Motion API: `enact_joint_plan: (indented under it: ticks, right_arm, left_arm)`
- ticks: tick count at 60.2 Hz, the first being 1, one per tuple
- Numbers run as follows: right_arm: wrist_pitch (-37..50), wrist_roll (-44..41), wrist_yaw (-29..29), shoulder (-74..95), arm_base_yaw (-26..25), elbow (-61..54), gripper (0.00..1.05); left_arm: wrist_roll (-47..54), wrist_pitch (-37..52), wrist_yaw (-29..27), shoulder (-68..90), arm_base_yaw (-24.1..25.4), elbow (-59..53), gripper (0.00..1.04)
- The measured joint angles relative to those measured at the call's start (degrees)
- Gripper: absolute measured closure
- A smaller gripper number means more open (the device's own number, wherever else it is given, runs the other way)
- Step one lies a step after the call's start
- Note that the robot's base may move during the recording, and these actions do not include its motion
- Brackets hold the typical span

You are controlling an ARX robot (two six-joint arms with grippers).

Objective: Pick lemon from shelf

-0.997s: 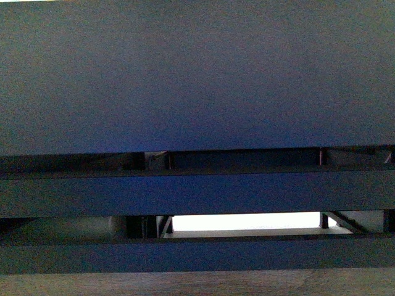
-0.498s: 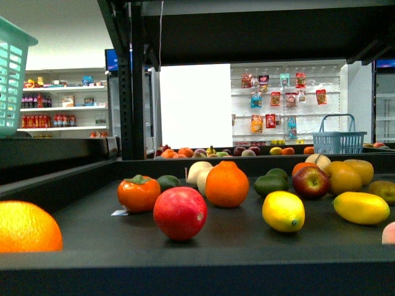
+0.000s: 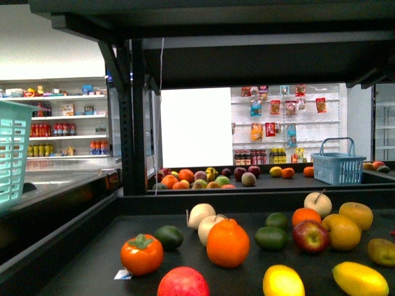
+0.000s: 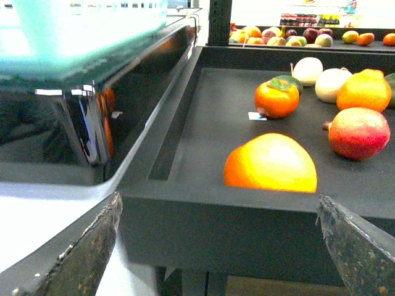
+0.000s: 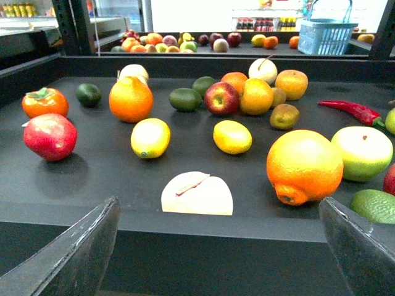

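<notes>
Two lemons lie on the shelf point(image 5: 185, 63), on its dark tray, side by side but apart: the left lemon point(image 5: 150, 137) and the right lemon point(image 5: 232, 136). Both sit beyond the raised rim, in front of the right gripper point(image 5: 219, 205), whose jaws stand wide apart and empty. The left gripper point(image 4: 219, 202) is also wide apart and empty. It faces a big orange point(image 4: 271, 163) at the tray's left end, well away from either lemon, so the reach looks like the right arm's job.

I would lift over the rim first, steer past the pale fruit point(image 5: 197, 193) lying just inside it, then close across the lemon's short axis. Neither lemon seems the safer pick; each one sits near a large orange point(image 5: 304, 165). Round fruit rolls if nudged, so keep the jaws centred.

Counted from the right wrist view: two lemons, one chilli point(image 5: 352, 112), one persimmon point(image 5: 44, 102), one blue basket point(image 5: 327, 34)
</notes>
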Motion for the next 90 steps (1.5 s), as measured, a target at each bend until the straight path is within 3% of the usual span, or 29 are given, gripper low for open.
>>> enact_joint_plan:
  ticks: [67,74,85,90]
  right_arm:
    - [0.02,0.0,0.0,0.0,0.0,0.0,0.07]
    - [0.02,0.0,0.0,0.0,0.0,0.0,0.07]
    - [0.02,0.0,0.0,0.0,0.0,0.0,0.07]
    - [0.02,0.0,0.0,0.0,0.0,0.0,0.07]
  left_arm:
    - [-0.2,-0.2,0.09,0.11,0.02,0.04,0.08]
    - [-11.26,-8.13,2.82,7.43,1.16,3.3,0.08]
    - [-24.06,1.11,12.41,23.76,8.13,12.0,0.08]
    - [-30.18,6.08,19.15,34.56,14.16,18.99,0.08]
